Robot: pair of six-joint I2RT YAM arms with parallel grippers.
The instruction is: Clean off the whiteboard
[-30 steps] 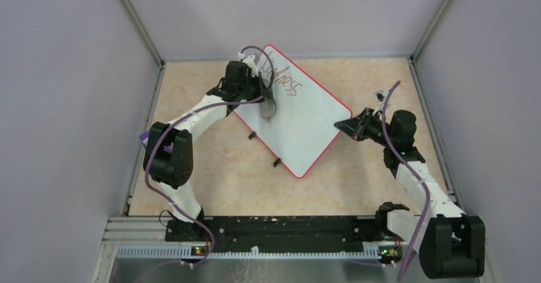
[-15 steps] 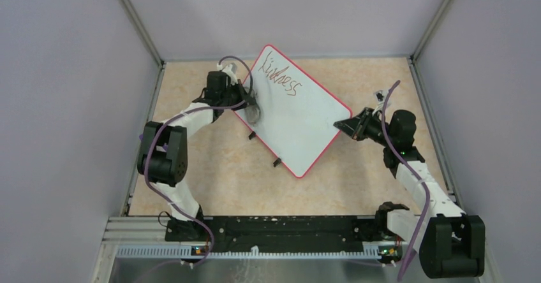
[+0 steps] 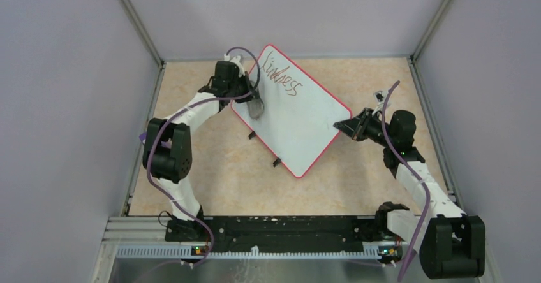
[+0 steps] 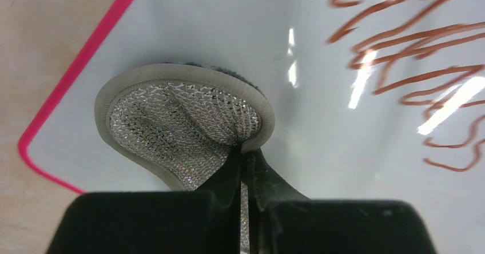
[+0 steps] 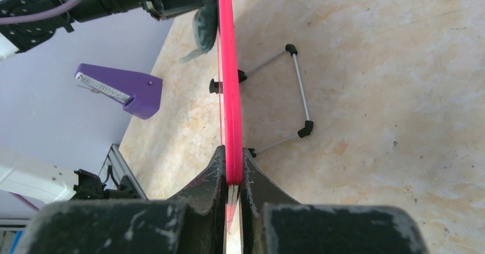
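Observation:
The whiteboard [image 3: 295,120] stands tilted on its feet, red-pink rim, red-brown handwriting [image 3: 281,77] near its far corner. In the left wrist view the board [image 4: 240,42] fills the frame with the writing [image 4: 412,42] at the right. My left gripper [image 3: 254,102] is shut on a grey mesh wiping pad [image 4: 177,119], which lies against the board near its left edge, left of the writing. My right gripper [image 3: 342,127] is shut on the board's right rim [image 5: 230,94], seen edge-on in the right wrist view.
A wire stand [image 5: 297,94] with black feet props the board on the beige table [image 3: 210,174]. A purple block [image 5: 123,91] sits at the left. Grey walls enclose the cell; a metal rail [image 3: 255,248] runs along the near edge.
My left gripper moved the pad left, then back a little toward the far corner. The writing looks unchanged. The right arm and board have not moved.

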